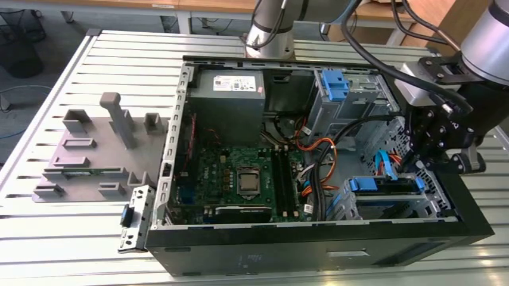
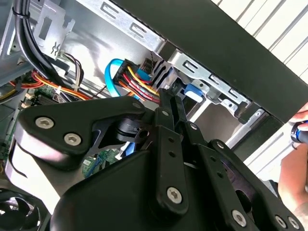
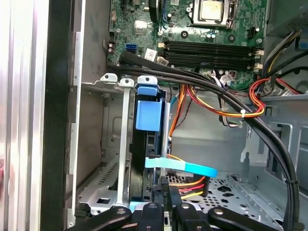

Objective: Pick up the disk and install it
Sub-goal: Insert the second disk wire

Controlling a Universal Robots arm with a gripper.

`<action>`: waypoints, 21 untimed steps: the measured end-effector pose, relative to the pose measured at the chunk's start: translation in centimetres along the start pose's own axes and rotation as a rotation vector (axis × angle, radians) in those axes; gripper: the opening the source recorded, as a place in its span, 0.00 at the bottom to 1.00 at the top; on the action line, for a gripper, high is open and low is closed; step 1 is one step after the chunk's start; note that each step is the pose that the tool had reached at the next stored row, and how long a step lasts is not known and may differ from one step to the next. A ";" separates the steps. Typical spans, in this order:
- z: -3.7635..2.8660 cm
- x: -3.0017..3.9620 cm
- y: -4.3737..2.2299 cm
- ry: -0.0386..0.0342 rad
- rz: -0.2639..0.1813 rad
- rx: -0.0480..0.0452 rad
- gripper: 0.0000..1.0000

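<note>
The disk (image 3: 148, 144) is seen seated upright in the drive cage (image 3: 103, 159) of the computer case (image 1: 318, 247); the end effector (image 3: 166, 199) is held just above it, fingers pressed together, nothing pinched.

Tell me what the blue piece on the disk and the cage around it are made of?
The blue piece on the disk looks like smooth plastic: solid bright color with a soft, moulded sheen. The cage around it looks like bare sheet metal: grey, dull-shiny, with thin bent edges and punched holes. The hand looks like black metal with shiny screws, though painted plastic is possible.
</note>
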State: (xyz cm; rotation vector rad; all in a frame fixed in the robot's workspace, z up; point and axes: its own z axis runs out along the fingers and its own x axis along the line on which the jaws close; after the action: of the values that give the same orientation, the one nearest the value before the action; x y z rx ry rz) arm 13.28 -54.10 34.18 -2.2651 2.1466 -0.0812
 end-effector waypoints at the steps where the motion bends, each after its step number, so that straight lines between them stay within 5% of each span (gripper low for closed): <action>1: 0.02 0.06 0.03 0.0001 0.004 -0.0001 0.16; 10: 0.24 0.84 0.28 0.0015 0.030 -0.0007 0.16; 21: 0.44 0.90 0.62 0.0019 0.038 0.0021 0.16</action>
State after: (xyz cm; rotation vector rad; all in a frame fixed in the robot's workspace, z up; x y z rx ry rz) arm 12.73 -55.04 33.72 -2.2226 2.1887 -0.0849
